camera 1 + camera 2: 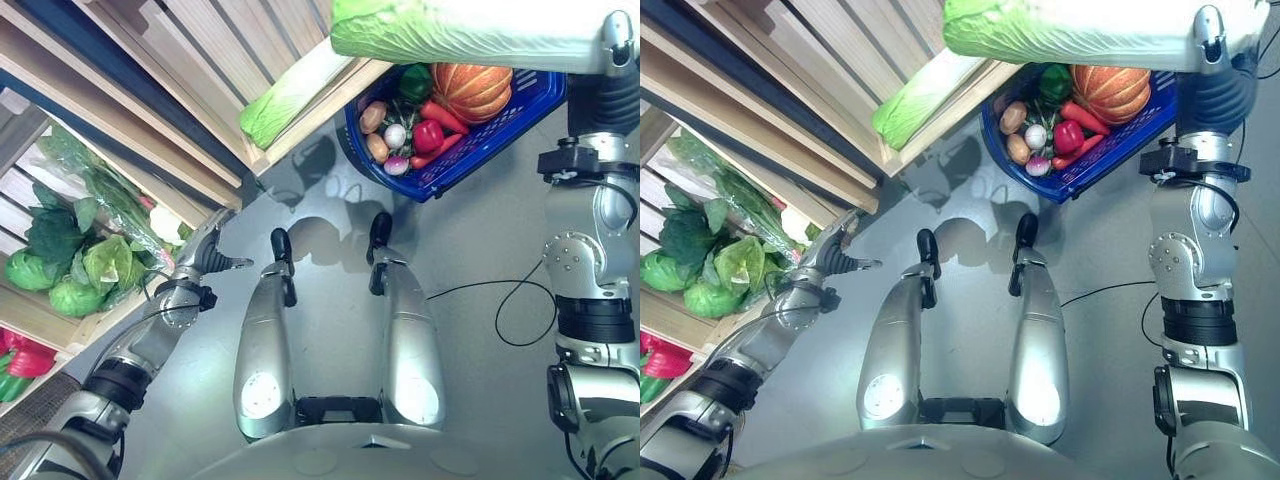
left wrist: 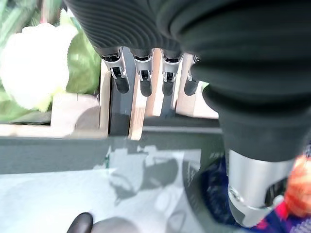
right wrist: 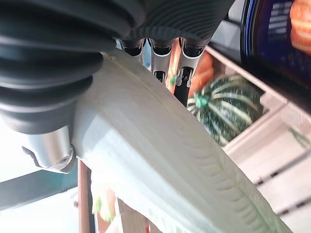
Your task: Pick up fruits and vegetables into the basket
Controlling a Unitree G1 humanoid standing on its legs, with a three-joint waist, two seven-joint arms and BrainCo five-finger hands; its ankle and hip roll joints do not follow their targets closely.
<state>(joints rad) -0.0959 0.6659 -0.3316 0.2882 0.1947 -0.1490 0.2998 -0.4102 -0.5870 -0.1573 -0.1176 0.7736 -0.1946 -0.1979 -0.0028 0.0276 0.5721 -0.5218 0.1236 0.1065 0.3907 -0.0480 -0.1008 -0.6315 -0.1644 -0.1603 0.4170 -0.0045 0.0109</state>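
A long napa cabbage [image 1: 470,35], pale at the stalk and green at the leaf end, is held crosswise in the air above the blue basket [image 1: 520,105], gripped near its pale end by the right hand [image 3: 165,53], whose fingers and thumb curl round it. The basket stands on the grey floor beside the wooden shelf [image 1: 180,90] and already holds an orange pumpkin [image 1: 470,88], a red pepper [image 1: 428,135], a carrot [image 1: 440,115], a green pepper [image 1: 415,82], and a few small bulbs. A second long cabbage [image 1: 285,100] lies on the shelf edge just beside the basket. The left hand [image 1: 208,255] hangs empty with relaxed fingers near the crate of leafy greens [image 1: 70,265]. The risk is probably the cabbage's length: held by one end and lying across a well-filled basket, it could sag, catch the rim, or roll off the pumpkin onto the floor once released.
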